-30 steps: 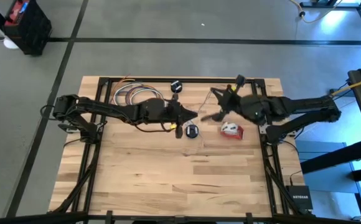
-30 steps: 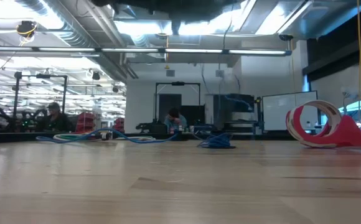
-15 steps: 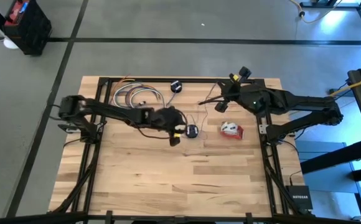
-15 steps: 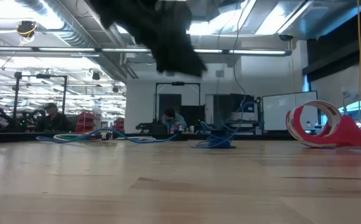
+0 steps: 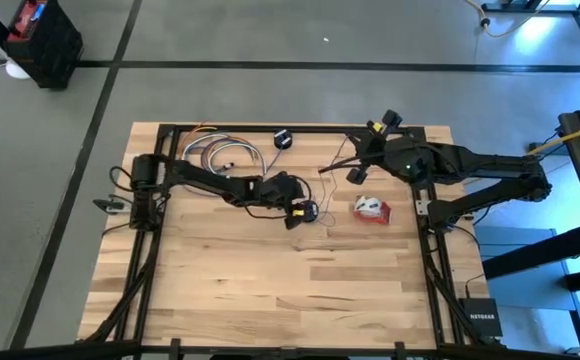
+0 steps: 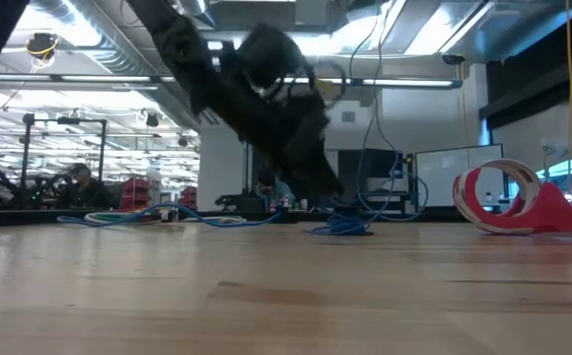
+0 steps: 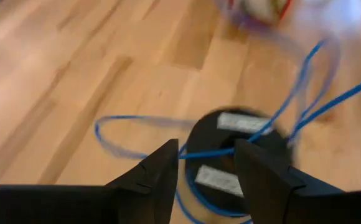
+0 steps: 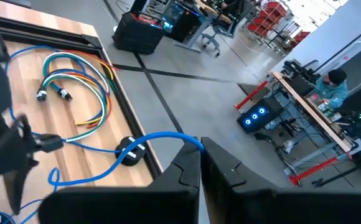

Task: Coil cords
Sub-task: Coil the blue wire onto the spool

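Dropped lower since the earlier frame, now hovering at nine o'clock of black puck (image 7: 233, 163): left gripper (image 7: 205, 163), fingers spread.
Held raised at one o'clock, pinching thin blue cord (image 8: 162, 142): right gripper (image 8: 200, 163).

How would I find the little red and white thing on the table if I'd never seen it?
Start at the wooden table and look to its right half, just below the right gripper. The red-and-white tape dispenser lies there alone on bare wood. It is the only red thing on the table; the black puck beside it is dark and round.
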Motion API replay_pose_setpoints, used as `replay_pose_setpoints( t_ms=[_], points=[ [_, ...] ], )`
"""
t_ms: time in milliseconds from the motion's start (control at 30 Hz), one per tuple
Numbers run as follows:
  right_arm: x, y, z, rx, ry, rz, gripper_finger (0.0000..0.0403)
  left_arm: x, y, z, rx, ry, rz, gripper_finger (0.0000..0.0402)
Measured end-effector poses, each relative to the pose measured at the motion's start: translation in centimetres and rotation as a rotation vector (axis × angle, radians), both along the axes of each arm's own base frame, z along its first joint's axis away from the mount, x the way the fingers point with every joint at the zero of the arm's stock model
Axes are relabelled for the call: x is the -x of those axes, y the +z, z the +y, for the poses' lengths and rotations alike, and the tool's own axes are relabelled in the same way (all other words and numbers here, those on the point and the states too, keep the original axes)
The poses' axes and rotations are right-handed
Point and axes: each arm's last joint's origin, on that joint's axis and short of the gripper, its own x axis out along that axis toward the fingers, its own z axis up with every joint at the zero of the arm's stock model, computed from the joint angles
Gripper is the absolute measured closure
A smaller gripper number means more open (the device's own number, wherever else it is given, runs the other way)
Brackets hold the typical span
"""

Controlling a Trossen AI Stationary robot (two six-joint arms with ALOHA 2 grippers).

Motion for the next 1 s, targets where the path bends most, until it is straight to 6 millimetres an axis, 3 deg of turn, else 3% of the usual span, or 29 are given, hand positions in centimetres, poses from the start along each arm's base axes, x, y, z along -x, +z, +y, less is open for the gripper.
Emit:
replay_pose_setpoints(
  t_ms=[233, 400, 767, 1000],
  points=[
    [0.0, -0.1, 0.0, 0.0, 0.001, 0.012, 0.0396, -0.3, -2.3, 1.0, 0.025, 0.03, 0.043, 0.0254],
    [0.6, 0.2, -0.1, 0.024, -0.034, 0.012, 0.0396, 0.1, -2.5, 1.1, 0.04, 0.039, 0.099, 0.0254],
    [4.9, 6.9, -0.5, 0.148, -0.163, -0.114, 0.0396, 0.4, -2.9, 0.5, 0.042, 0.023, 0.142, 0.0254],
    [5.6, 8.2, -0.6, 0.318, -0.197, 0.038, 0.0396, 0.4, -2.9, 0.5, 0.047, 0.024, 0.143, 0.0254]
  ],
)
